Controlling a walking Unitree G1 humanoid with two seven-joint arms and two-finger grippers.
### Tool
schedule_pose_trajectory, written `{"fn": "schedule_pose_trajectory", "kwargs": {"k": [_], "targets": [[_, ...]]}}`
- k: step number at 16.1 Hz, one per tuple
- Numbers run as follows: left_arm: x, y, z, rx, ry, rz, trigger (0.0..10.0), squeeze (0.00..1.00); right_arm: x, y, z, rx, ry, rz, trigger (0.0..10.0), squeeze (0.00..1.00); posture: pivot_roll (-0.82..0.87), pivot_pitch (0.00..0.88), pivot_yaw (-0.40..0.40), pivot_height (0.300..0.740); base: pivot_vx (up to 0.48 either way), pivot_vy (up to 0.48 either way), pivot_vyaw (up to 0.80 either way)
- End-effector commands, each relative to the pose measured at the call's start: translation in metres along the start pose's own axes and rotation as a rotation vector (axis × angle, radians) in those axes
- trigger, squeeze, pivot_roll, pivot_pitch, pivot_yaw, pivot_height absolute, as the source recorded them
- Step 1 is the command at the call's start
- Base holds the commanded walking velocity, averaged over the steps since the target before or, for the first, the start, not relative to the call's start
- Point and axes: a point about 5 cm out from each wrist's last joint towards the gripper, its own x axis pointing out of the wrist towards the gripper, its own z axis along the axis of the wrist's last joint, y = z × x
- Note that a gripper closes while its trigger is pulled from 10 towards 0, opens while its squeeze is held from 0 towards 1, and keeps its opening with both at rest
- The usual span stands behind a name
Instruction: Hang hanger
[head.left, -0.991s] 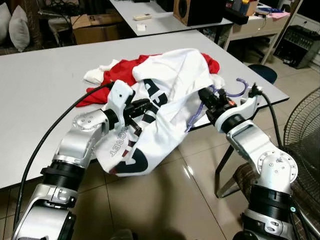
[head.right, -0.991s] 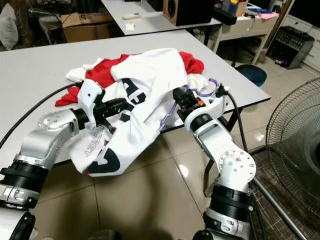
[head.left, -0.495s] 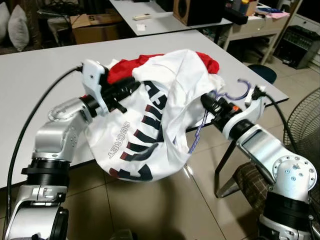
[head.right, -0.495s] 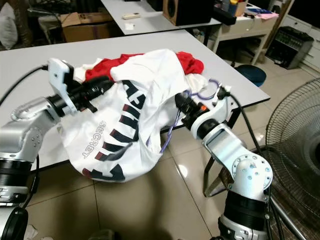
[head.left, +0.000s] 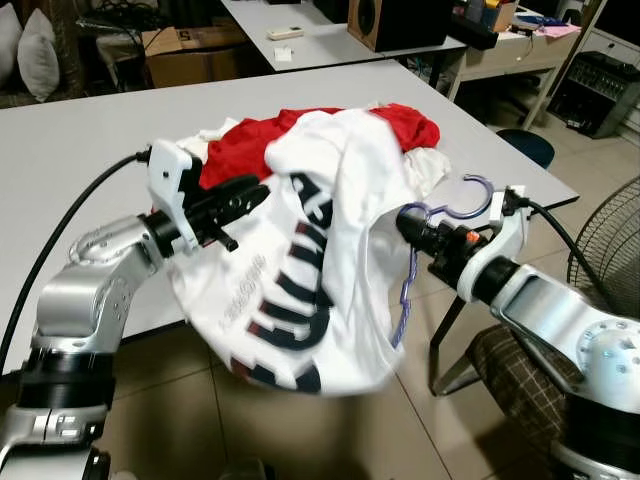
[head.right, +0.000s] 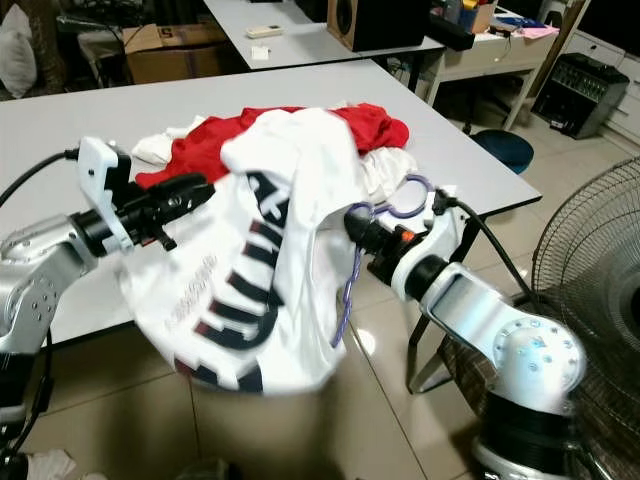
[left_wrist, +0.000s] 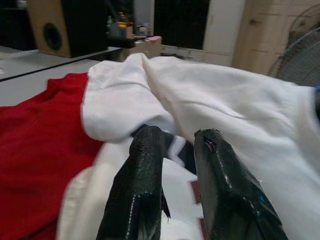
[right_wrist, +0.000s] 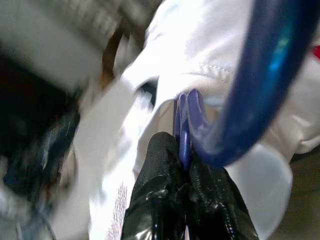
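Step in hand: dressing the hanger, shirt lifted off the bench edge.

I hold the one purple hanger pinched in my right claw, its hook beside my wrist. My left claw is empty; from the hanger hangs one white shirt, which droops over the floor. One red garment stays on the bench. Next, I judge, the hanger's other arm must slide into the shirt's opening, then find a rail.
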Motion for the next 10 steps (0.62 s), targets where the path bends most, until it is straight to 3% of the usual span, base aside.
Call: {"fn": "schedule_pose_trajectory", "kwargs": {"k": [1, 4, 5, 8, 10], "targets": [[-0.003, 0.002, 0.002, 0.024, 0.011, 0.027, 10.0, 0.0, -0.004, 0.008, -0.001, -0.038, 0.029, 0.05, 10.0, 0.0, 0.0, 0.0, -0.023, 0.74, 0.0, 0.0, 0.0], [-0.014, -0.016, -0.013, 0.026, 0.051, 0.011, 10.0, 0.0, -0.035, 0.009, -0.005, -0.396, 0.272, 0.031, 10.0, 0.0, -0.01, 0.0, -0.027, 0.74, 0.0, 0.0, 0.0], [-0.015, -0.019, -0.015, 0.028, 0.058, 0.006, 10.0, 0.0, -0.038, 0.008, -0.006, -0.437, 0.297, 0.017, 10.0, 0.0, -0.01, 0.0, -0.028, 0.74, 0.0, 0.0, 0.0], [-0.017, -0.039, -0.02, 0.006, 0.046, -0.065, 10.0, 0.0, -0.062, -0.006, -0.019, -0.671, 0.523, -0.068, 10.0, 0.0, -0.01, 0.0, -0.029, 0.74, 0.0, 0.0, 0.0], [-0.018, -0.048, -0.022, -0.009, 0.041, -0.096, 10.0, 0.0, -0.074, -0.009, -0.029, -0.688, 0.607, -0.047, 10.0, 0.0, -0.02, 0.0, -0.029, 0.74, 0.0, 0.0, 0.0]]}}
